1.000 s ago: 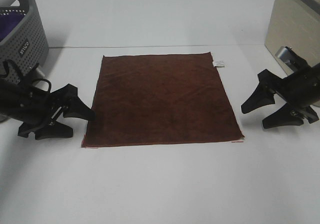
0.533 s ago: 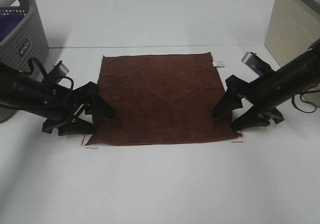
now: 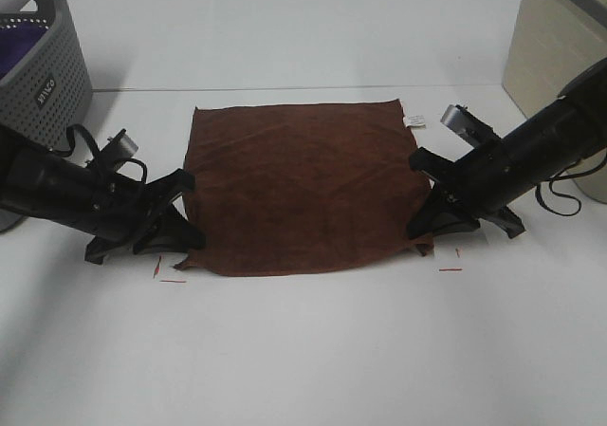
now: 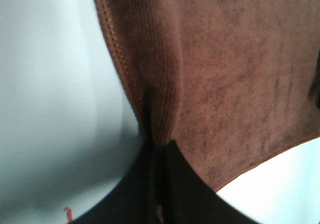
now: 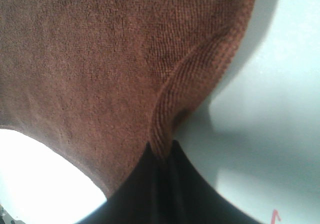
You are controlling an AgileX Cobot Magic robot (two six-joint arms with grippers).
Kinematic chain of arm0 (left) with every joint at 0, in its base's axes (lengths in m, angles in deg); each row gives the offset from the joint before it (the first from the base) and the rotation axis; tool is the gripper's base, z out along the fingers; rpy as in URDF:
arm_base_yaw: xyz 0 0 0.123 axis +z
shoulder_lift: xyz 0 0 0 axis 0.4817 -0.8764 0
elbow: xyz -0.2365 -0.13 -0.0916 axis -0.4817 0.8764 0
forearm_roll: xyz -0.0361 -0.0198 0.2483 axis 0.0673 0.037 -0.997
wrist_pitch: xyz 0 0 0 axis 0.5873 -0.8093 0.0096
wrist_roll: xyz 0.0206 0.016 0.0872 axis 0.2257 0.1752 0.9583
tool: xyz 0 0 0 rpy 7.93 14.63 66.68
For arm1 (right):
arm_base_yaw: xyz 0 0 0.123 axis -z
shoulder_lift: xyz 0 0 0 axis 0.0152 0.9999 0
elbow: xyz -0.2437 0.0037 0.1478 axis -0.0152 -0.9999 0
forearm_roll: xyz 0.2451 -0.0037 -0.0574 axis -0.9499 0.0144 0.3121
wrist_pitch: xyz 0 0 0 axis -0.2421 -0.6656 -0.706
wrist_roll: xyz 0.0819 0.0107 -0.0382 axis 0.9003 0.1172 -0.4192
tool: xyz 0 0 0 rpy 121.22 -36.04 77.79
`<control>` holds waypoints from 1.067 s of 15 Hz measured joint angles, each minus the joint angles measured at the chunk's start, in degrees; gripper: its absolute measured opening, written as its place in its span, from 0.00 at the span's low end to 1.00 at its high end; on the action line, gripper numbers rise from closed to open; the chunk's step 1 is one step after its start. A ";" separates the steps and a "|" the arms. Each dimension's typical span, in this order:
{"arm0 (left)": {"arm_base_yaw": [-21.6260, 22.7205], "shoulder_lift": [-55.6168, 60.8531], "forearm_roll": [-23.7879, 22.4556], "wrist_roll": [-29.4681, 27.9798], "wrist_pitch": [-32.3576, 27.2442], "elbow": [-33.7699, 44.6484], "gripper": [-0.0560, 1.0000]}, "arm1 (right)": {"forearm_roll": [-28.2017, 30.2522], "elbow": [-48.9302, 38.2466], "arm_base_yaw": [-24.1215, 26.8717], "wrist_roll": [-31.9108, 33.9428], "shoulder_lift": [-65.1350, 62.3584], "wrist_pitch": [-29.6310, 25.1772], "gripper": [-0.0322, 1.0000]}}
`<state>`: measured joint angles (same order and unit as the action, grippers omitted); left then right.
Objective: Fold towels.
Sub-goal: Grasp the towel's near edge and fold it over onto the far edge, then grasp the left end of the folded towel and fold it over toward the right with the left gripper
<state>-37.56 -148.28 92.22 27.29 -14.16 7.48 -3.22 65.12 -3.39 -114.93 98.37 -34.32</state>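
Observation:
The dark reddish-brown towel (image 3: 303, 184) lies spread on the white table, with its small white tag (image 3: 414, 120) at the far right corner. My left gripper (image 3: 190, 238) is shut on the towel's near left corner; the left wrist view shows the cloth (image 4: 225, 84) pinched into a ridge between the closed black fingers (image 4: 160, 184). My right gripper (image 3: 423, 229) is shut on the near right corner; the right wrist view shows the cloth (image 5: 100, 59) bunched between its closed fingers (image 5: 165, 184). Both near corners are drawn slightly inward.
A grey perforated basket (image 3: 52, 75) holding a purple cloth (image 3: 19, 42) stands at the far left. A beige box (image 3: 560, 46) stands at the far right. Small red marks (image 3: 173, 280) (image 3: 450, 269) lie on the table near the towel's front corners.
Both grippers have moved in from the sides and closed on the towel's near corners. The near corners have pulled inward, off the red marks.

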 joint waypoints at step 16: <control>-0.29 16.79 -16.79 -15.41 -2.35 15.70 0.05 | 6.13 -14.73 -0.17 7.16 -10.94 -7.73 0.03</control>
<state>-37.85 -131.50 75.43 11.88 -16.51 23.17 2.91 50.40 -3.56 -107.77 87.43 -42.06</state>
